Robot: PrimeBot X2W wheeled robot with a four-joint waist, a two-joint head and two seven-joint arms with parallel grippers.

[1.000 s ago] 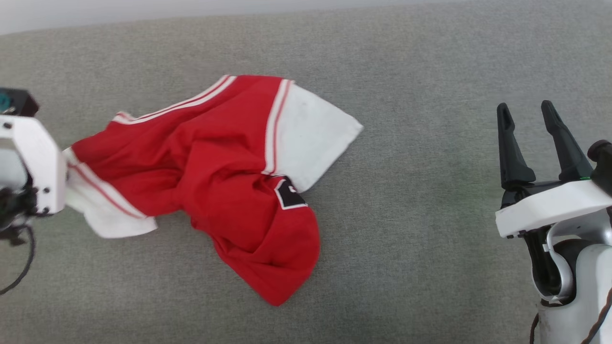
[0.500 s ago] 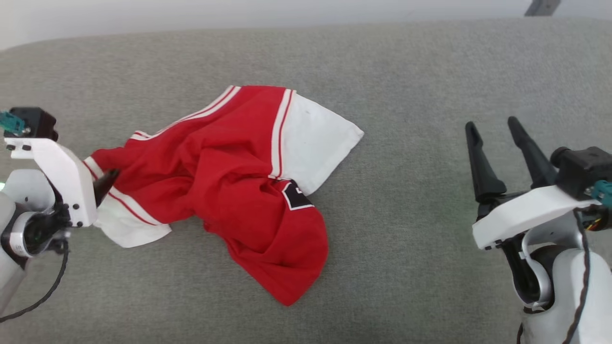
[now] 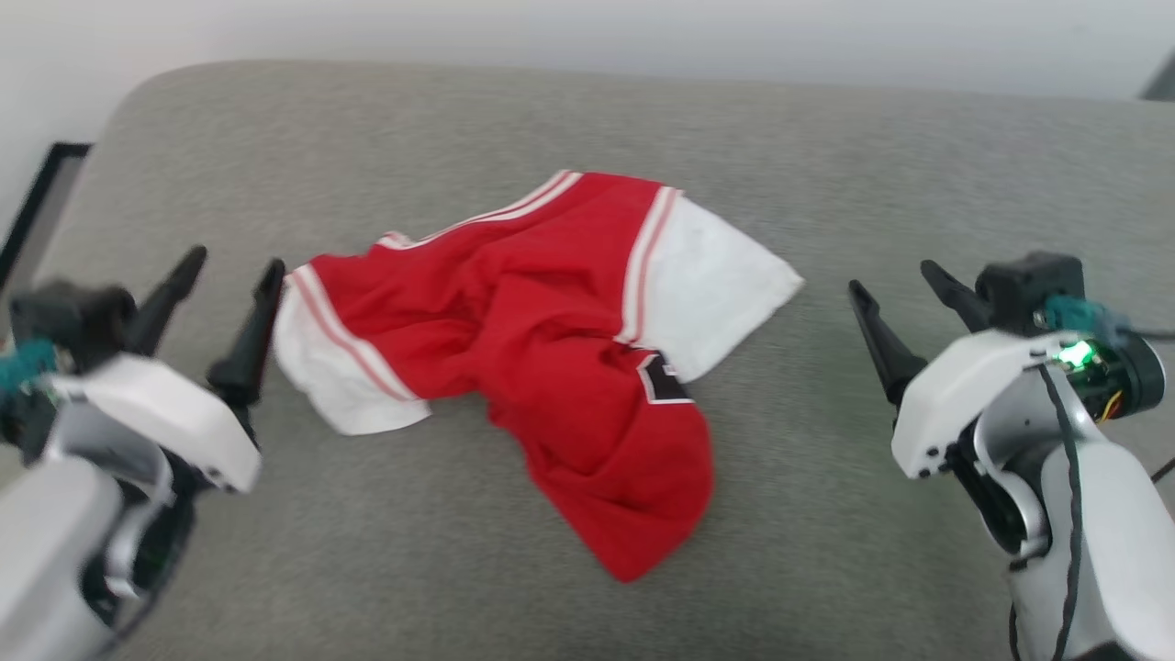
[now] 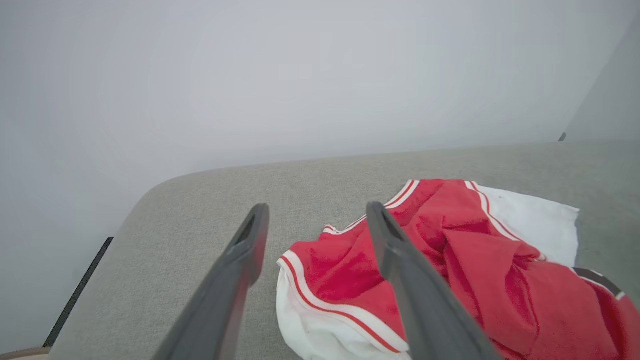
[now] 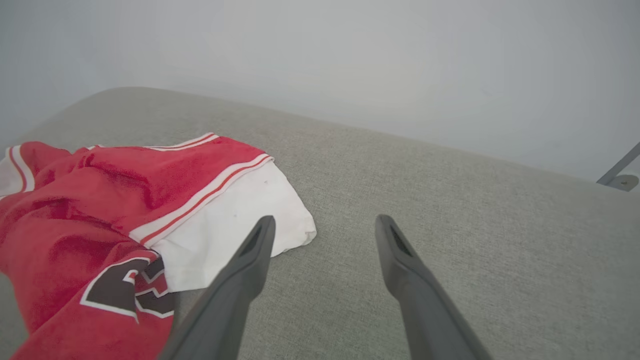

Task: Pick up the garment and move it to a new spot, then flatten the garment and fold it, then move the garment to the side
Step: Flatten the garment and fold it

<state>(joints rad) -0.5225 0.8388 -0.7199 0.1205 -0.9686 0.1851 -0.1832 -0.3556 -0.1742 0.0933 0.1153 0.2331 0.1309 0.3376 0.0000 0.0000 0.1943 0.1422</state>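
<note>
Quick update: the garment (image 3: 542, 358) has been let go. A sec ago its white left sleeve (image 3: 344, 390) was pinched in the left gripper (image 3: 236, 260). Now that gripper is seen spread wide w/ nothing in it, drawn back to the near left, fingertips just beside the sleeve's striped edge but not touching afaict. The head cam has been swung too, so the whole-pic shift shouldn't be read as the cloth moving. The right gripper (image 3: 890, 276) is kept wide open as before, also empty. So the "move to a new spot" bit is prob done, and flattening is what's called for next, then the fold. The garment is left crumpled about midway across the grey cushion (image 3: 459, 560), w/ the red body bunched and twisted toward the near side. The black lettering patch (image 3: 663, 381) is half buried in a fold, and the white right sleeve (image 3: 725, 289) is laid flat-ish at the far right. It's placed between the two grippers: the left one just beside the left sleeve, the right one near the right sleeve w/ bare cushion between.
</note>
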